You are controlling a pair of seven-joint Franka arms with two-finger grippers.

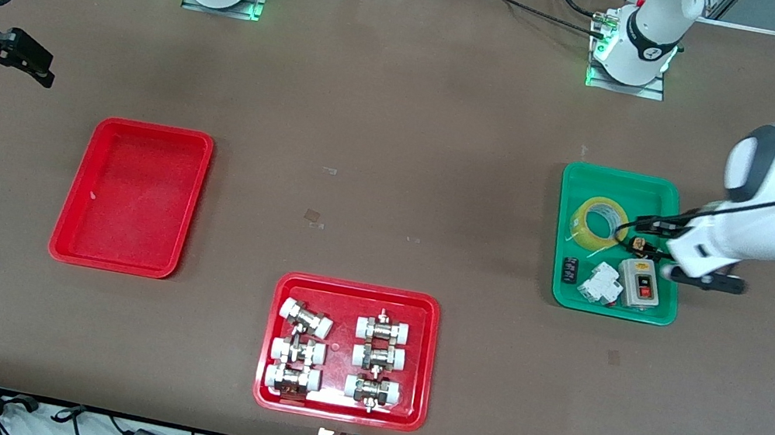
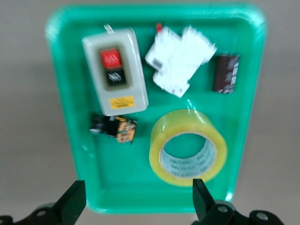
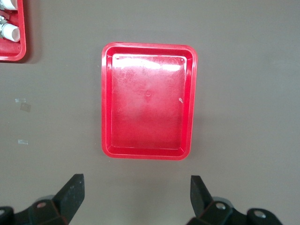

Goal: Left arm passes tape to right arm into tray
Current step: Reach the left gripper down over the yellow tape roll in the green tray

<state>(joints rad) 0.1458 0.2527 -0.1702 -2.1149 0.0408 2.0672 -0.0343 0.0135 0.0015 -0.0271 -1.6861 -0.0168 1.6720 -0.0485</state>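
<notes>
The tape (image 1: 599, 223), a yellowish translucent roll, lies flat in the green tray (image 1: 623, 176) at the left arm's end of the table. It also shows in the left wrist view (image 2: 188, 147). My left gripper (image 1: 681, 252) hangs over the green tray, open and empty (image 2: 138, 187), above the tape and not touching it. The empty red tray (image 1: 129, 206) with a white speck lies at the right arm's end and shows in the right wrist view (image 3: 147, 108). My right gripper (image 1: 28, 61) is open and empty (image 3: 136, 182), over bare table beside that tray.
The green tray also holds a grey switch box (image 1: 640, 283), a white breaker (image 1: 601, 283), a small dark part (image 1: 569, 270) and a black-orange part (image 1: 639, 246). A second red tray (image 1: 358, 291) with white-capped metal fittings lies mid-table, nearest the front camera.
</notes>
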